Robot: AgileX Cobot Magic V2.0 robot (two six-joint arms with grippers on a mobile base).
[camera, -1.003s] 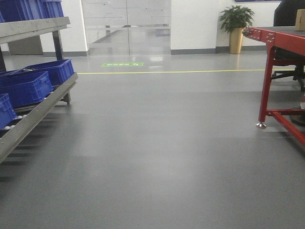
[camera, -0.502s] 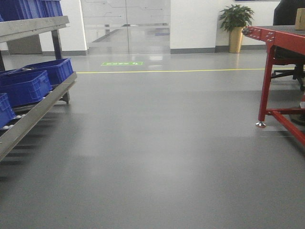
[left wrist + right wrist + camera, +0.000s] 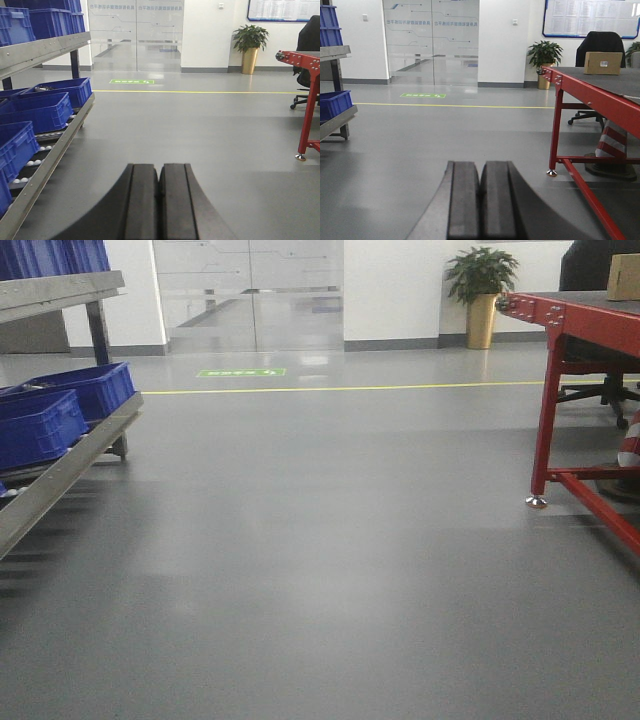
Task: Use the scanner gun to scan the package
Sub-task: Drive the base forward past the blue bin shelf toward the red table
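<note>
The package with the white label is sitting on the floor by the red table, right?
No. The package with the white label sits on top of the red table, not the floor, as the right wrist view shows.

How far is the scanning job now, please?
Nothing looks done yet. The left gripper and right gripper are shut, empty. The package lies on the red table, far ahead. No scanner gun in view. Remaining: approach, take scanner gun, scan.
</note>
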